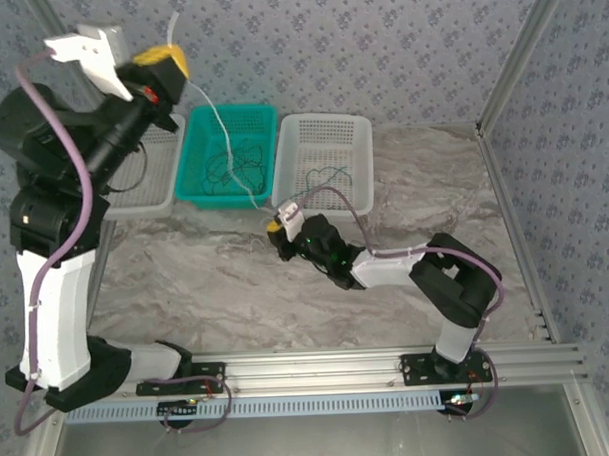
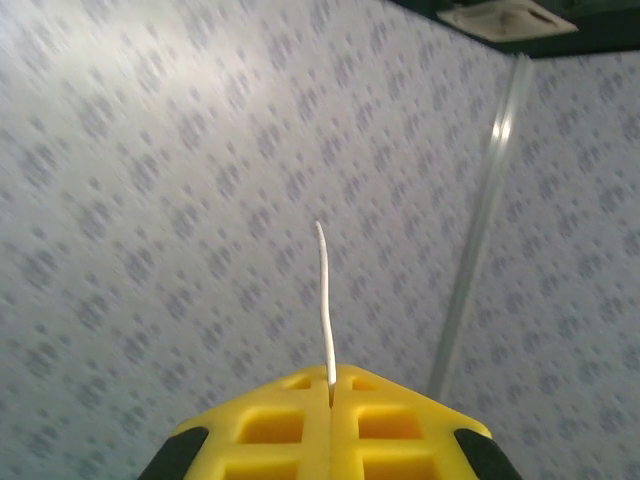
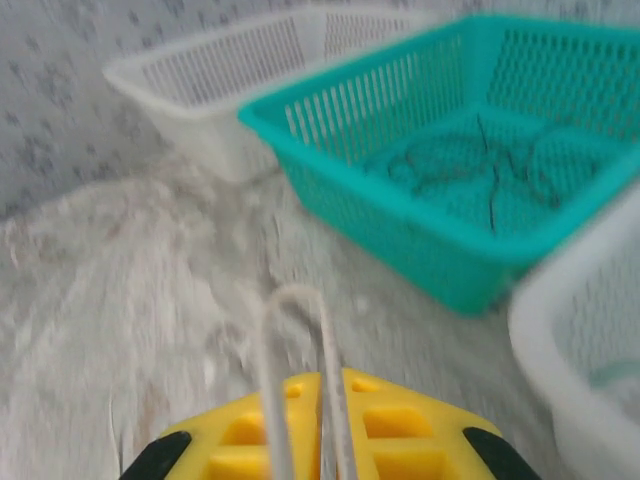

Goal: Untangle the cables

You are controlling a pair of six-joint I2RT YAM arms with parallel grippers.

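A pale white cable hangs stretched between my two grippers, above the teal basket. My left gripper is raised high at the back left and is shut on one end. A short tail of that cable sticks out past the yellow jaws of the left gripper. Low over the table, just in front of the baskets, my right gripper is at the other end. There the cable bends into a small loop, and one strand is between the slightly open jaws of the right gripper. Dark tangled cables lie in the teal basket.
A white basket with a thin green cable stands to the right of the teal one. Another white basket sits to its left, partly under my left arm. The teal basket's rim is close ahead of the right gripper.
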